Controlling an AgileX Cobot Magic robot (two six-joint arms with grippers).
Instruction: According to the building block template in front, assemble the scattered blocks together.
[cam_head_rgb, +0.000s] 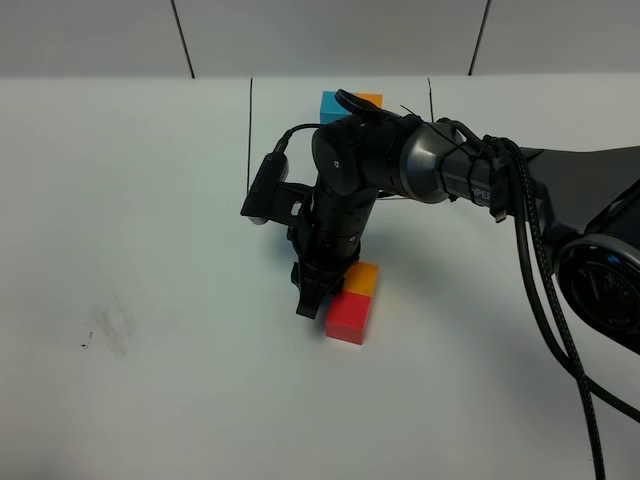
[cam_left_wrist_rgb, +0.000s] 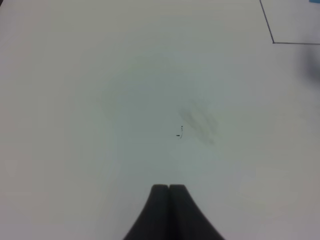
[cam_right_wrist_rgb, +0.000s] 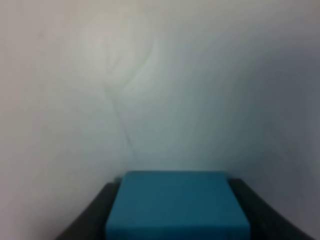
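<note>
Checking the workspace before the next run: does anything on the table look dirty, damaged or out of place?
Only a faint grey smudge with a small dark speck on the white table, left of the blocks; the left wrist view shows it too. The red block and orange block sit neatly.

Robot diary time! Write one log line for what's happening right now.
right gripper: shut on blue cube | position: beside orange cube, red cube | left gripper: shut, empty | template: partly hidden

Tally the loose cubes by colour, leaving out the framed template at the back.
Red cube: 1, on the table.
Orange cube: 1, touching the red one.
Blue cube: 1, held in the right gripper, seen only in the right wrist view.
Total: 3.
</note>
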